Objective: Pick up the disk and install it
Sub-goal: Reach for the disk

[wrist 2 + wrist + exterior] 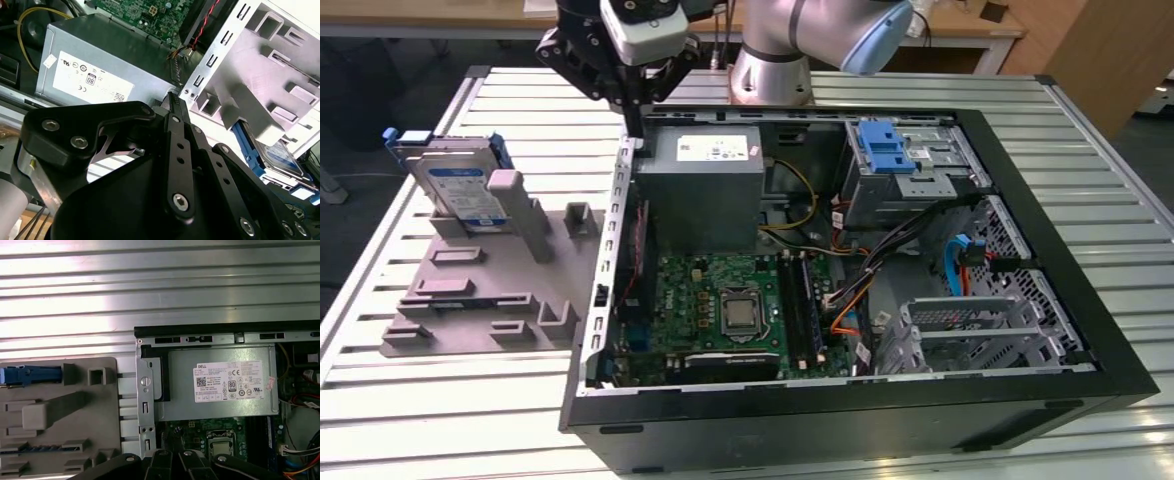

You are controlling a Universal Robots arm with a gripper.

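One tool [174, 97], clenched on nothing, above the case wall. One disk [460, 185], upright in one grey holder [474, 300], apart from the tool. One open computer case [854, 412] just beside the holder. One slatted worktop [440, 420] beneath all.

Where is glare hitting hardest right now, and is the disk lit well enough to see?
First wrist view: bright glare bands across the table slats. Exterior view: even light, the disk upright in its grey stand, clearly lit. Second wrist view: the gripper is a dark mass up front.
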